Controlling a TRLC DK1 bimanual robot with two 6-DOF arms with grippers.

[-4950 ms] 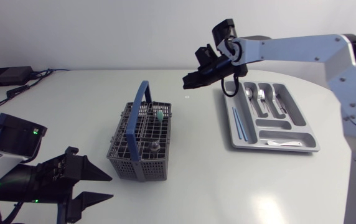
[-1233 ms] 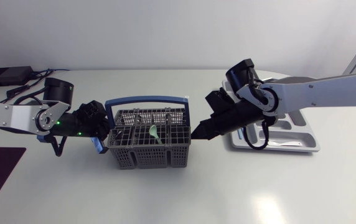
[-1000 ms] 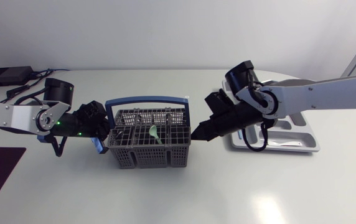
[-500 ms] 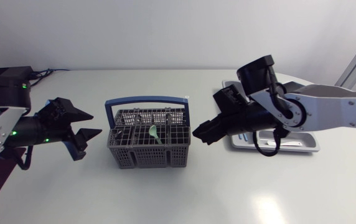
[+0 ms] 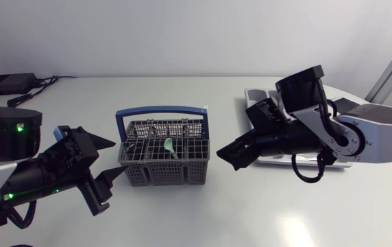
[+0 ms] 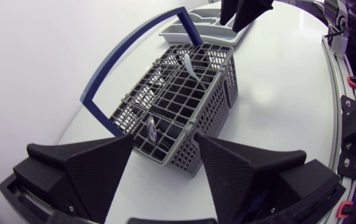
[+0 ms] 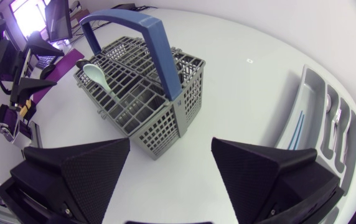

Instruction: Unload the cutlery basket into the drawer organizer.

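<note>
Nearest, left gripper [image 5: 117, 158]: at 8 o'clock from the cutlery basket [image 5: 165, 163], well above the white table [image 5: 203, 213]. Its wedge fingers are spread wide and hold nothing, and they point at the basket's short end.

Right gripper [image 5: 227, 158]: at 3 o'clock from the basket and just beside its wall. The jaws are parted and empty, clear of the mesh.

Cutlery basket: grey plastic lattice standing square near the table's middle, with its blue handle [image 5: 162, 110] arched upright over the far side. It is likely light enough to slide or lift if a piece snags.

Pale green spoon [image 5: 170, 145]: leans in a middle cell, toward 10 o'clock. Its bowl is uppermost and stands proud of the rim. It looks like plastic, so probably light, smooth and a little springy. The neck just below the bowl seems the best hold, pinched across its flat and drawn straight up.

Metal piece [image 6: 150, 129]: sits low in an end cell at 9 o'clock, nearest the left gripper. It is probably heavier and slicker than the spoon. Little of it shows above the lattice, so the broad fingers would find it a tight reach.

Drawer organizer [image 5: 254, 94]: a grey tray at 2 o'clock from the basket, half hidden behind the right arm. Cutlery already lies in its slots.
</note>
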